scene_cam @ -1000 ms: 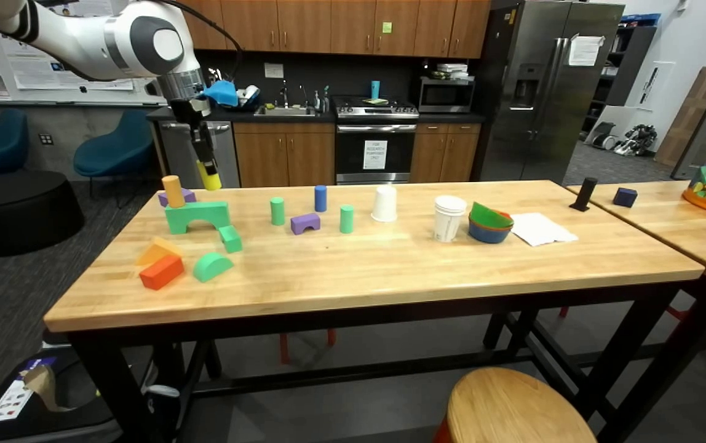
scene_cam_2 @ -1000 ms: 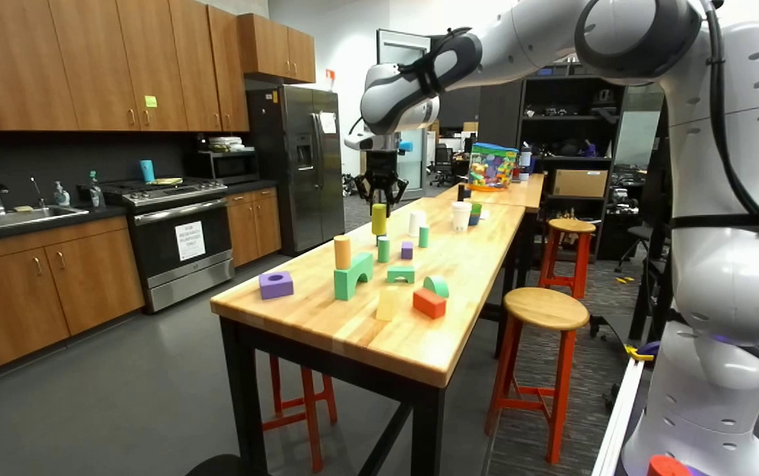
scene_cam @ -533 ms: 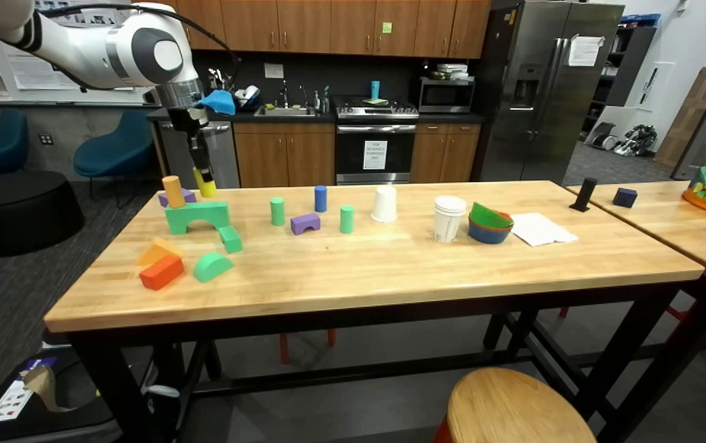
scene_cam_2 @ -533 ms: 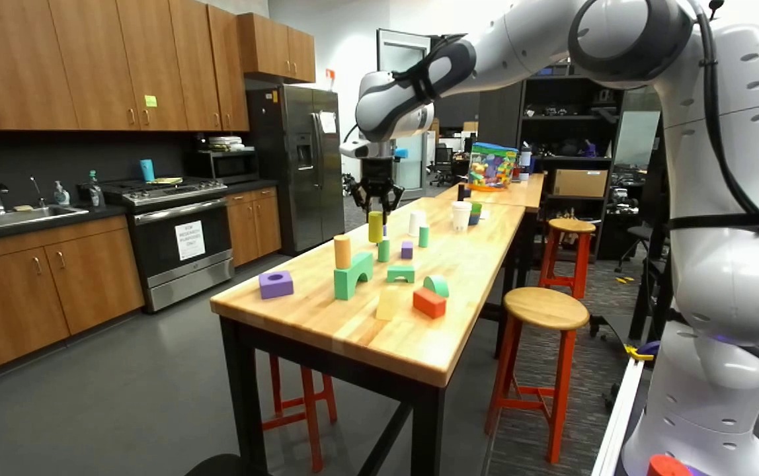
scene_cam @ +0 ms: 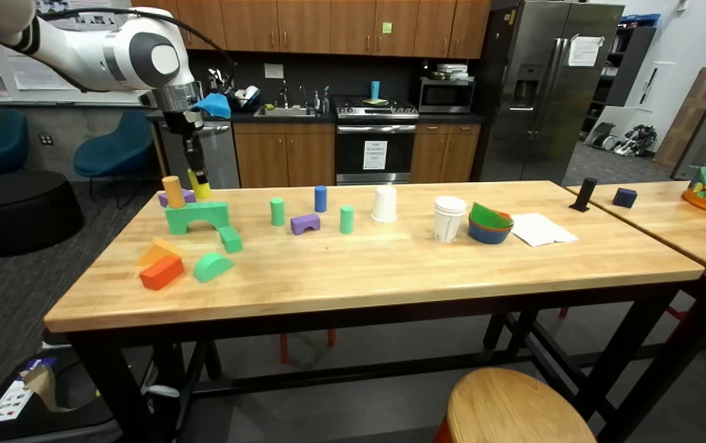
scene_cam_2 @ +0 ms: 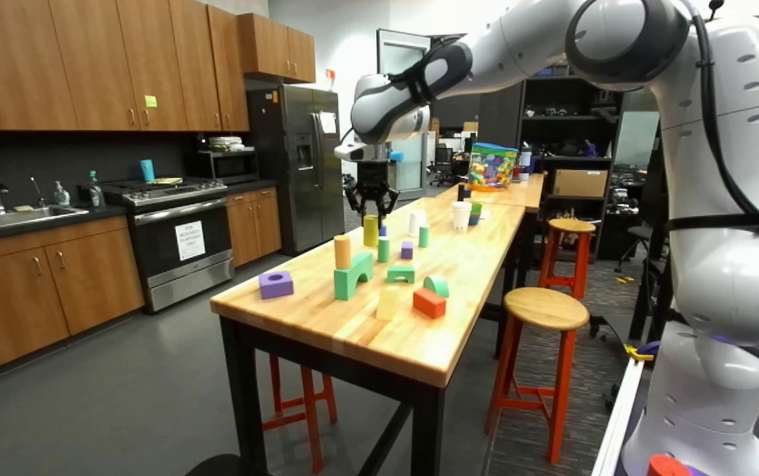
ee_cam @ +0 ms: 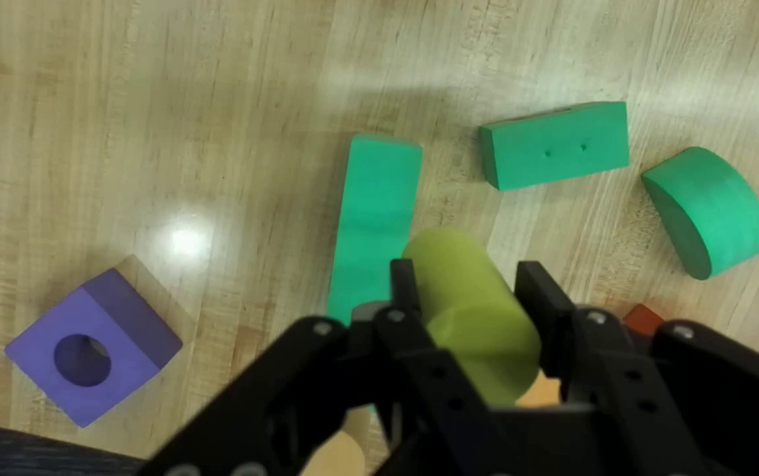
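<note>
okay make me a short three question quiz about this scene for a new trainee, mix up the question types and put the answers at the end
1. Open question: what is gripped between the fingers in the wrist view?
2. True or false: in both exterior views, the orange cylinder stands on the big green arch.
3. Fill the gap: in the wrist view, the block with a round hole is coloured ...

Key:
1. The yellow cylinder.
2. True.
3. Purple.
</note>
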Motion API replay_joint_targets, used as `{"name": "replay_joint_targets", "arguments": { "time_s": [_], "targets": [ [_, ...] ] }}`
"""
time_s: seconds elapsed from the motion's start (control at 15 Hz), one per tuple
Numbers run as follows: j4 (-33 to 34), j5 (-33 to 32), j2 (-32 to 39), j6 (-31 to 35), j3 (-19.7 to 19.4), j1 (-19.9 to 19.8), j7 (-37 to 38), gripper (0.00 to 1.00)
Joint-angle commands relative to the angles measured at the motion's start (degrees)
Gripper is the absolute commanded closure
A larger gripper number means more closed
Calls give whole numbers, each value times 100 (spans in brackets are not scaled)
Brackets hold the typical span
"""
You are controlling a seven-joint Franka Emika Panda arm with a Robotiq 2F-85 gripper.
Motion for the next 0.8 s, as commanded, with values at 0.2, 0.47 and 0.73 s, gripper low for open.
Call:
{"name": "replay_joint_targets", "arguments": {
  "time_s": [0.2,0.47,0.73],
  "targets": [
    [239,131,104,-78,51,13,-70,84],
    [293,133,145,-91,85,18,-77,84],
    [342,129,187,-96,107,20,-73,84]
  ]
}}
